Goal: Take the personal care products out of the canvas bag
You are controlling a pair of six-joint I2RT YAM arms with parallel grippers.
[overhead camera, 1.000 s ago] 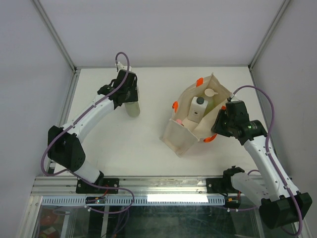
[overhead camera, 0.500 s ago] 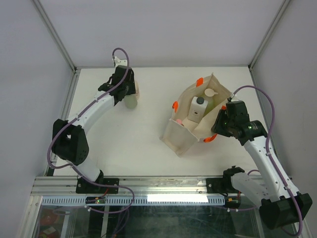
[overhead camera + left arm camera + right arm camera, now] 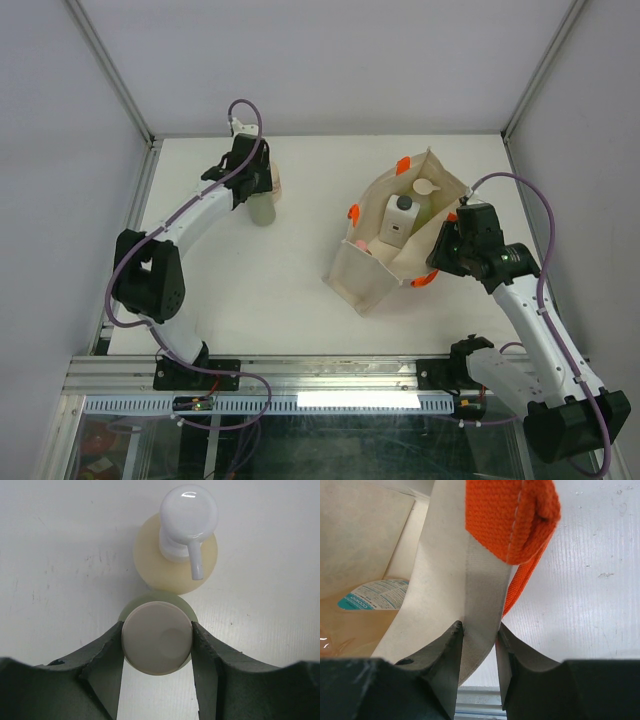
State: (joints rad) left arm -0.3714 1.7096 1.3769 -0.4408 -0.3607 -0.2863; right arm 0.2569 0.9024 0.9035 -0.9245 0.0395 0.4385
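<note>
My left gripper [image 3: 157,628] is shut on the greyish cap of a pale green bottle [image 3: 157,647] and holds it upright; I cannot tell if it touches the table. It also shows in the top view [image 3: 262,212], under the left gripper [image 3: 252,190]. A peach bottle with a white pump [image 3: 175,555] stands right behind it [image 3: 277,184]. My right gripper [image 3: 479,627] is shut on the canvas bag's wall [image 3: 445,555] below an orange handle [image 3: 510,515]. The bag [image 3: 362,275] stands open at centre right, and my right gripper [image 3: 441,250] is at its right side. Inside are a white bottle with a dark cap [image 3: 400,220], a cream-capped bottle [image 3: 424,188] and a pink one [image 3: 378,247].
Metal frame posts stand at the far corners, the left one [image 3: 110,75]. The table's near edge is a metal rail [image 3: 330,372] with the arm bases on it. Grey walls close in both sides.
My left arm has carried the pale green bottle a little back, next to the pump bottle. The right arm and the bag have not moved.
</note>
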